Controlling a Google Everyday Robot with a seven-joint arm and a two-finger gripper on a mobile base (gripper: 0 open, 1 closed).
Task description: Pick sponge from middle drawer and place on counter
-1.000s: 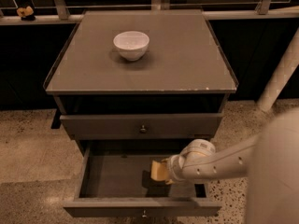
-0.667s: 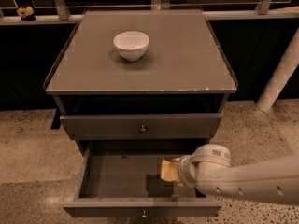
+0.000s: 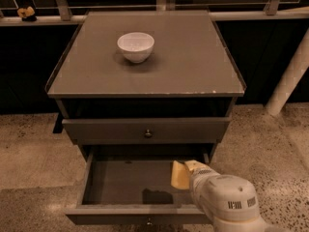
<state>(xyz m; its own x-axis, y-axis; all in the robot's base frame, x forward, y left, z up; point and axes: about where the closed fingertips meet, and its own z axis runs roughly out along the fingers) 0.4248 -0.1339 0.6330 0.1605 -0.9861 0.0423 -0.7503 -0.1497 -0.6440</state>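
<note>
The middle drawer (image 3: 120,182) is pulled open below the counter (image 3: 188,66). Over its right part hangs the sponge (image 3: 179,176), a small pale-yellow slab, casting a dark shadow on the drawer floor to its lower left. My gripper (image 3: 189,170) reaches in from the lower right and is shut on the sponge. Its white wrist housing (image 3: 227,202) hides most of the fingers and the drawer's front right corner.
A white bowl (image 3: 135,46) stands on the counter, left of centre and toward the back. The upper drawer front (image 3: 145,129) with its small knob is closed. A pale post (image 3: 289,76) leans at the right. Speckled floor surrounds the cabinet.
The sponge has shifted slightly to the right over the drawer with my gripper on it. The arm has swung so the wrist now comes in from the lower right corner.
</note>
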